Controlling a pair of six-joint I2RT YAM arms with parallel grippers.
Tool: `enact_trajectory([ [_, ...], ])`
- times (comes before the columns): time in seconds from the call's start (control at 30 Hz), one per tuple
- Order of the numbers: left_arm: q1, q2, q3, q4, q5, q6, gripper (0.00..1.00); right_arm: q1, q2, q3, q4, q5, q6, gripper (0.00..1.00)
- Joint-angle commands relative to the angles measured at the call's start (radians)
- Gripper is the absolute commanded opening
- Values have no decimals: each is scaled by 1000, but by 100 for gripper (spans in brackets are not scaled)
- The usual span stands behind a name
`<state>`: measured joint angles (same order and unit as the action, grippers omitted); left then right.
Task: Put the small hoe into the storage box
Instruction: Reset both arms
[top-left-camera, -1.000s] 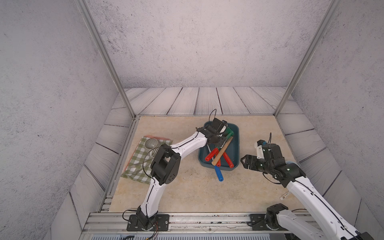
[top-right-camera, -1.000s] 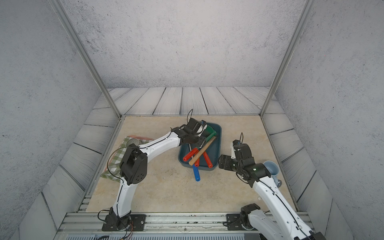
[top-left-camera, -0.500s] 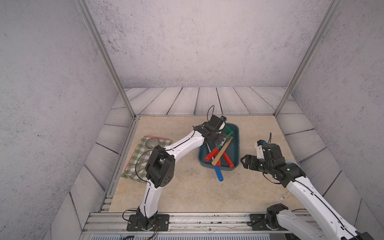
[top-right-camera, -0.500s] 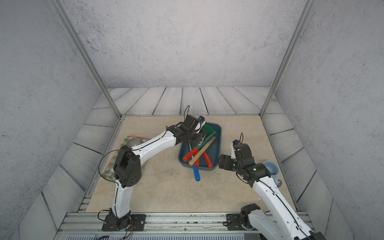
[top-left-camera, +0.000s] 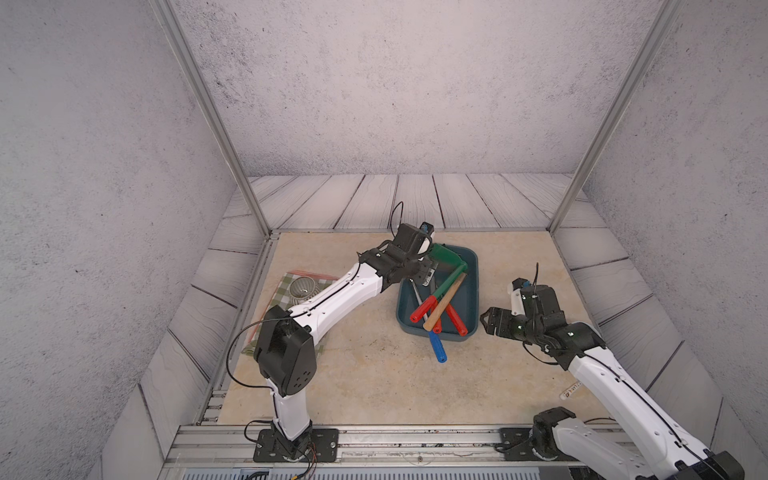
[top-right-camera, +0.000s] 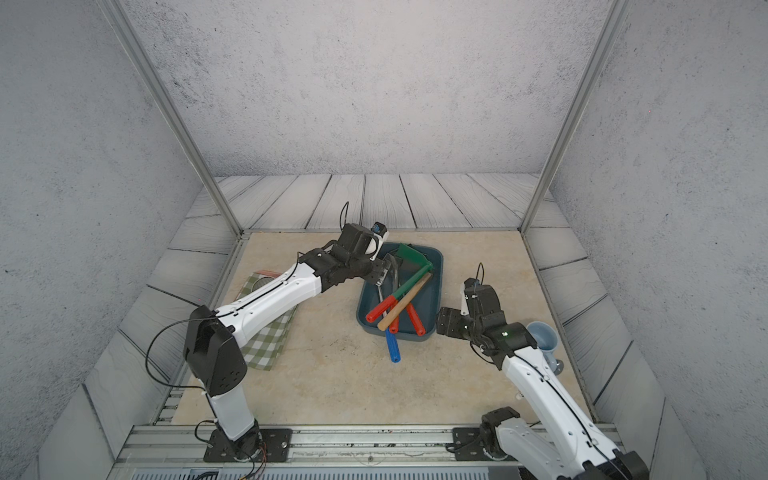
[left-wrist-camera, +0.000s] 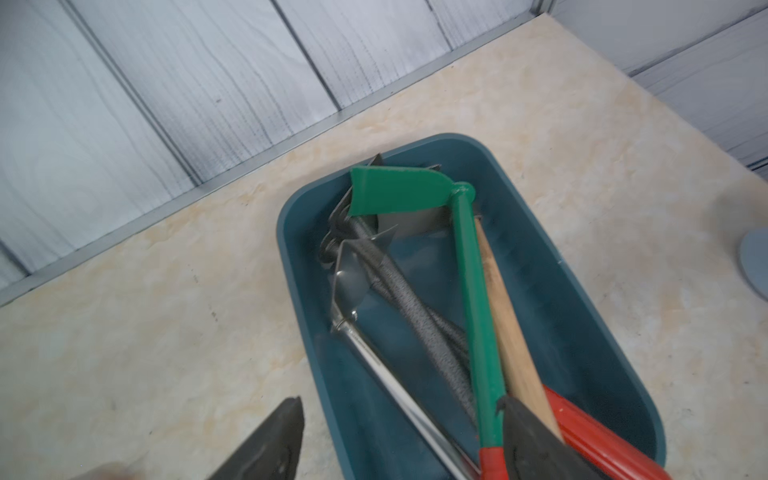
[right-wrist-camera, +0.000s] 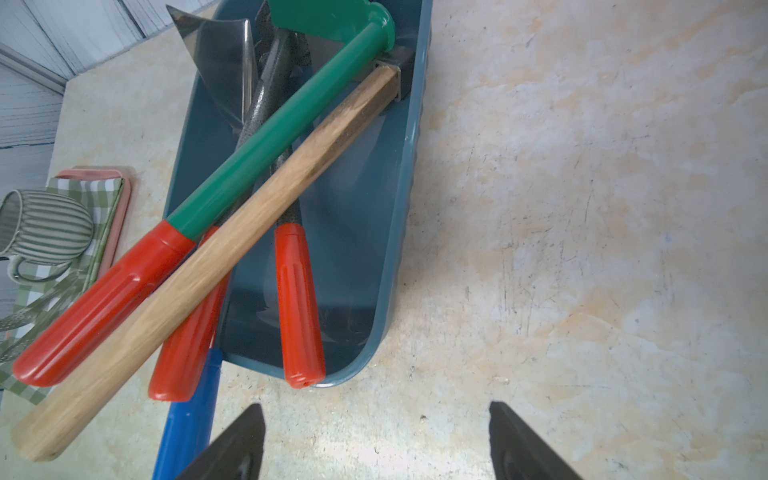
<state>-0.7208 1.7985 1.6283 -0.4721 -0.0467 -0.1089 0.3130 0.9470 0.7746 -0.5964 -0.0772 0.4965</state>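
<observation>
Teal storage box (top-left-camera: 465, 299) sits mid-table, and the small hoe (top-left-camera: 442, 287) lies slantwise inside it, green blade far, red grip over the near-left rim. The left gripper (left-wrist-camera: 401, 415) hovers above the box's left side and the right gripper (right-wrist-camera: 375, 407) just right of it, both with fingers spread, empty.

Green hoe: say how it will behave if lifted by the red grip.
Probably stiff: the green hoe has a straight, rigid-looking shaft. Likely head-heavy, given the broad blade at the far end. Its round shaft crosses a grey handle, so it may roll.
</observation>
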Motion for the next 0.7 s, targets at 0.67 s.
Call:
enact_trajectory([
  [0.67,235,-382,-372,-22,-195,28,80,-4,162,104,177,253,-127,97],
])
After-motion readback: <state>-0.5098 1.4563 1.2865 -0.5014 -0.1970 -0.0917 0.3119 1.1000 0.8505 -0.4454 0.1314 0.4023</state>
